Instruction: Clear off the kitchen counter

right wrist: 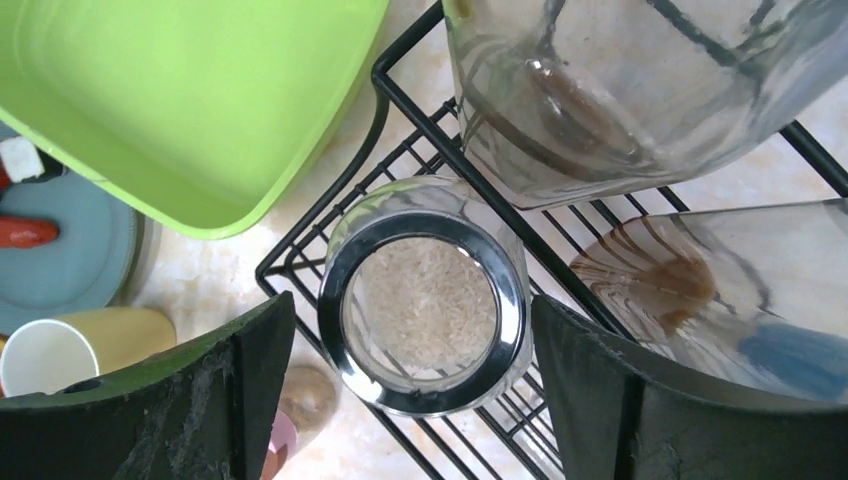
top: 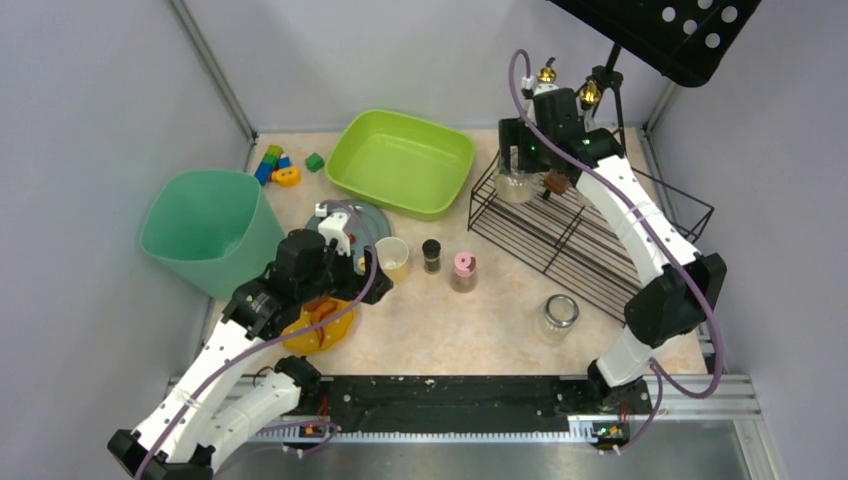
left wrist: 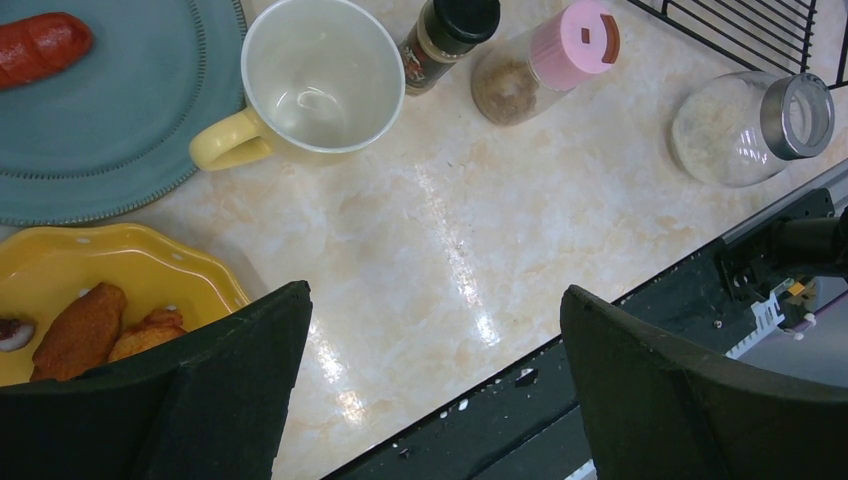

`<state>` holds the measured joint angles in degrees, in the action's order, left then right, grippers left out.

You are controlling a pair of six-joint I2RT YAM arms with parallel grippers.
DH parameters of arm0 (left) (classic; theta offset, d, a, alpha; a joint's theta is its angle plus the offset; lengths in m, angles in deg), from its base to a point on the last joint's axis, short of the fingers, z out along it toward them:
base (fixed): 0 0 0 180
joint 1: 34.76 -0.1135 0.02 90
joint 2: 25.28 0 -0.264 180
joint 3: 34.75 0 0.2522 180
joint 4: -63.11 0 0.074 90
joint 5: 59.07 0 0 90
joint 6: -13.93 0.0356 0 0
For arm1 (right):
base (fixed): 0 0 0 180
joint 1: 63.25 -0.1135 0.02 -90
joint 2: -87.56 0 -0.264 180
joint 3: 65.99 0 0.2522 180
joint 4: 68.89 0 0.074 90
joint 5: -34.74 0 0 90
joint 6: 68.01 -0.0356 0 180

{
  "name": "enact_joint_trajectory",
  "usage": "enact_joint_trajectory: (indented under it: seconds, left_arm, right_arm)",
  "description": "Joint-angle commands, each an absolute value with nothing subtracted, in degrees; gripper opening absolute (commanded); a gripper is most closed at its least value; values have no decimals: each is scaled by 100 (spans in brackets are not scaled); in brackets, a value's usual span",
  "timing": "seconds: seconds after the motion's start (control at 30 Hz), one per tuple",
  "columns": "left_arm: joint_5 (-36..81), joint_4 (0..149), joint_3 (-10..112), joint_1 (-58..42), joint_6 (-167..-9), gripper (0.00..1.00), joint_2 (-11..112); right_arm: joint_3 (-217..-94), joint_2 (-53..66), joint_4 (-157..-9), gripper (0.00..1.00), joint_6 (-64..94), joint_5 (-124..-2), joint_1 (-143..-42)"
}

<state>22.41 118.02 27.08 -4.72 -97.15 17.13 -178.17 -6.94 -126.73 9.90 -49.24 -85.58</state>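
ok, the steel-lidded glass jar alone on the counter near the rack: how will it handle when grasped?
The jar is smooth clear glass: probably slippery in a pinch and breakable if dropped. It seems partly filled with pale grains, so likely bottom-heavy and fairly stable upright. Round body: knocked over on the kitchen counter, it would likely roll.

kitchen counter (top: 470,320) load: green basin (top: 400,160) + toy blocks (top: 277,166) at back, wire rack (top: 570,240) right, teal bin (top: 205,230) left edge. Mid: blue plate (top: 372,222), yellow plate (top: 320,325), 1 mug (top: 392,256), black-cap spice jar (top: 432,255), pink-cap shaker (top: 464,270), steel-lid glass jar (top: 558,317).
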Motion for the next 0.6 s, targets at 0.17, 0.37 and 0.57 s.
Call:
enact_joint_trajectory:
  seconds: [0.17, 0.37, 0.57]
  left_arm:
    - [2271, 11634, 2659, -499, -9699, 99, 1695]
    - [2218, 11620, 2661, -502, -9690, 99, 1664]
    - [2159, 11611, 2656, -501, -9673, 99, 1630]
  right_arm:
    - [-17475, 608, -12644, 88, 1220, -5231, -8520]
    - [-16601, 1715, -13088, 88, 1275, -5318, -8547]
    - [-15770, 2550, -13829, 87, 1102, -5192, -8565]
